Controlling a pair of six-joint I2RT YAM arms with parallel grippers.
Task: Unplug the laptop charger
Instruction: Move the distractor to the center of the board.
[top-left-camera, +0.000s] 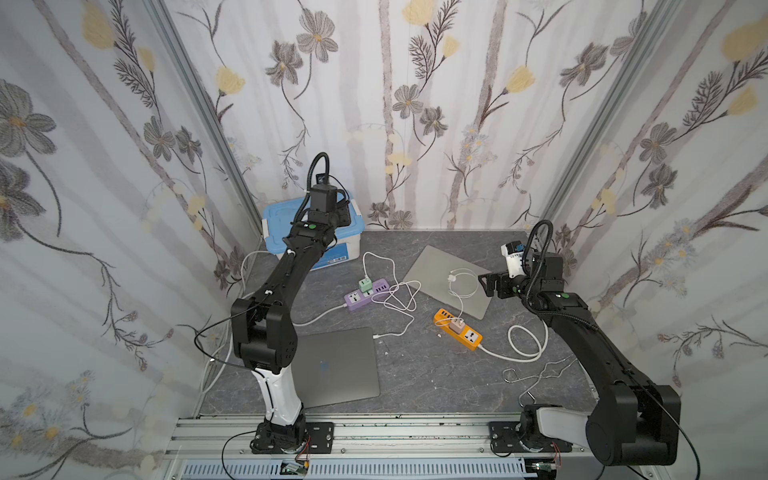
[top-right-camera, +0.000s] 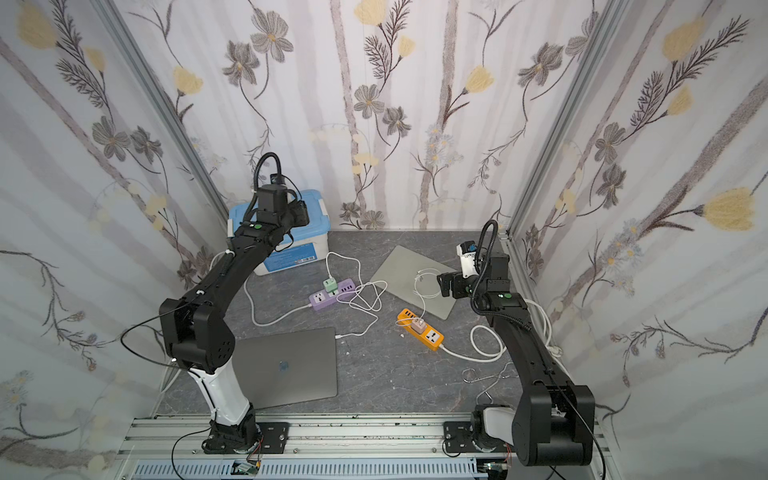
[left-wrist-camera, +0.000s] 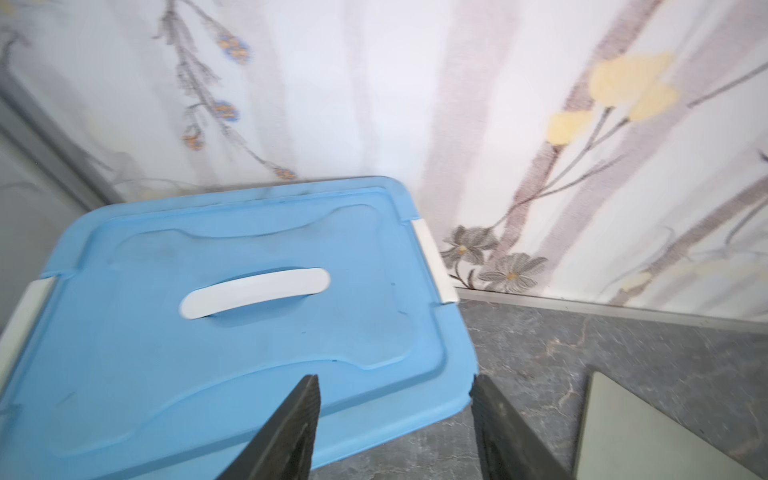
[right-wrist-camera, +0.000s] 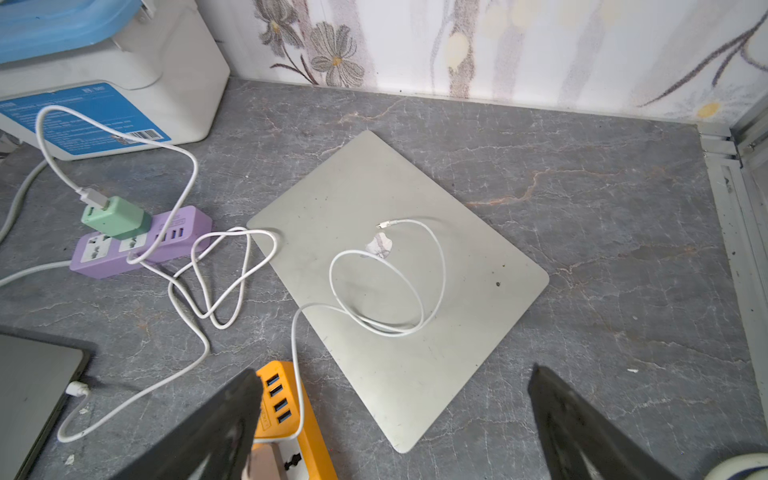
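The left hand (left-wrist-camera: 395, 378) over the box (left-wrist-camera: 208, 374) and the right hand (right-wrist-camera: 392, 370) over the silver laptop (right-wrist-camera: 415, 374) are released and empty, a loose cable (right-wrist-camera: 395, 222) lies on that laptop, and the dark laptop (top-left-camera: 336, 374) has its plug (top-left-camera: 376, 336) in, so that pull seems left.

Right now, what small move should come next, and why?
Probably swing the open right gripper toward the plug in the grey laptop: it is seated there, while the other cable lies loose on the silver laptop, and the left gripper hovers far off over the box.

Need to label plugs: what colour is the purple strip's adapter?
The adapter is mint green; right wrist view.
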